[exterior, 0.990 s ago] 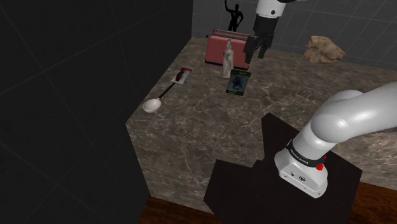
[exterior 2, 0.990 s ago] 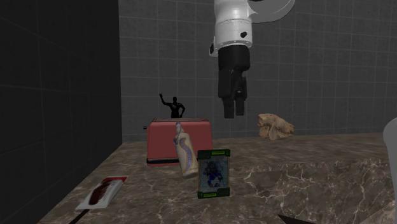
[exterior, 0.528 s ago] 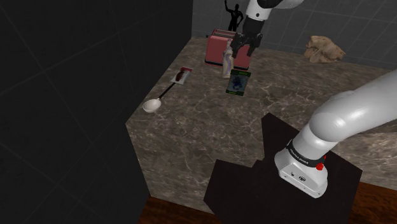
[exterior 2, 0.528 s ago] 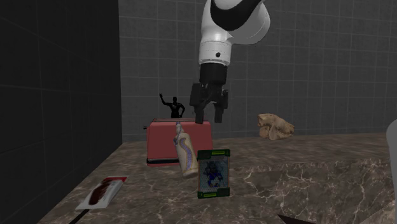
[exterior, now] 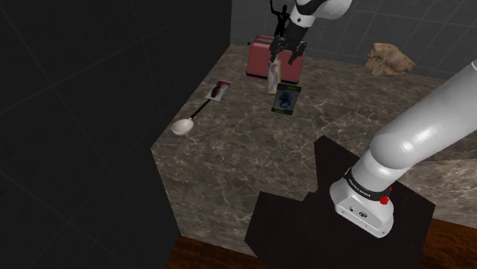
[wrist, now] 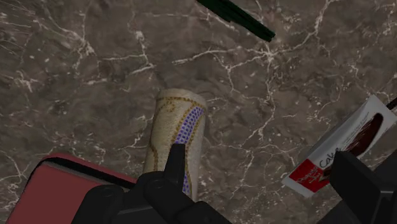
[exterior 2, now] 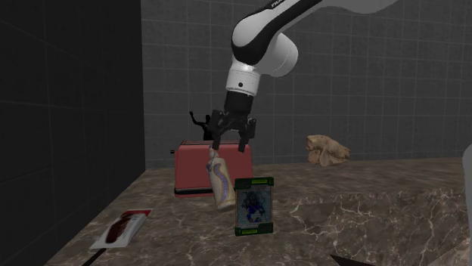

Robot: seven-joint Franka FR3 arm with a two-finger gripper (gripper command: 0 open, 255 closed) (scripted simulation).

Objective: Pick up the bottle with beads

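The bottle with beads (exterior 2: pixel 220 181) is cream with a purple beaded pattern and stands slightly tilted on the marble counter (exterior 2: pixel 363 219). It is just in front of a red toaster (exterior 2: pixel 193 170). In the shoulder view the bottle (exterior: pixel 273 77) is at the far end of the counter. My black gripper (exterior 2: pixel 229 143) hangs open directly above the bottle, pointing down and touching nothing. One fingertip (exterior 2: pixel 215 144) is right over the bottle's top. In the wrist view the bottle (wrist: pixel 175 130) lies below that finger (wrist: pixel 174 159), with my gripper (wrist: pixel 262 162) standing wide.
A green card (exterior 2: pixel 253 205) stands close beside the bottle. A red-and-white packet (exterior 2: pixel 121 229) and a spoon (exterior: pixel 187 122) lie toward the dark wall. A black figurine (exterior 2: pixel 203 125) stands behind the toaster, a tan lump (exterior 2: pixel 327 150) at the back.
The gripper has come down and across toward the toaster, from high above the card to just over the bottle. It stayed open, and the objects have not moved.
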